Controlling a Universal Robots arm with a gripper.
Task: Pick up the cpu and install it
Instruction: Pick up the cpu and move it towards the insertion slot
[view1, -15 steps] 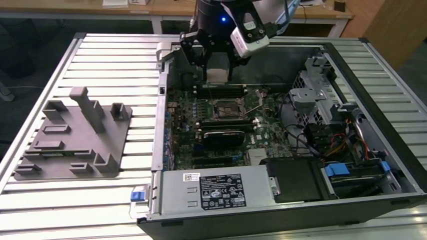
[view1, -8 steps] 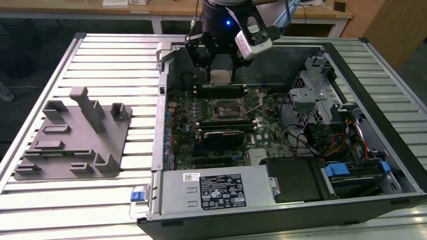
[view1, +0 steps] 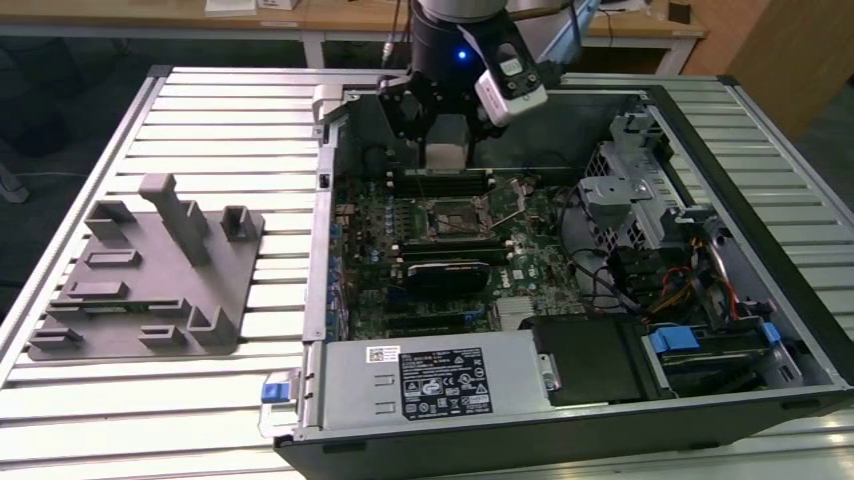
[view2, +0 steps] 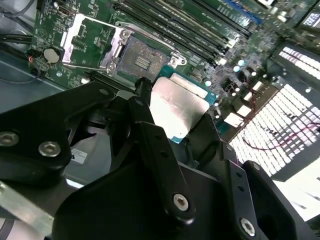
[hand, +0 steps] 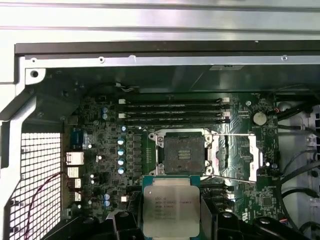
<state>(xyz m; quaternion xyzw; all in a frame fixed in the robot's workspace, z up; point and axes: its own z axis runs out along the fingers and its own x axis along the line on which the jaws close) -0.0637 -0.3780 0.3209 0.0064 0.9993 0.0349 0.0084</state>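
The black claw (view2: 175, 114) is gripping the small flat square cpu with the shiny silver top (view2: 180, 100) by its edges. It is holding the chip in the air just beside the open black-framed square socket (hand: 180, 152) — not yet in it — above the green motherboard (hand: 100, 150) inside the open black computer case (view1: 561, 445).

Slatted metal table (view1: 160, 420); wooden desks (view1: 347, 14) behind; dark floor (view1: 67, 90); possibly wooden cabinet (view1: 787, 50) at exterior view's right.

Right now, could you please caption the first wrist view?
Pincer holds the cpu near the empty, open motherboard socket.
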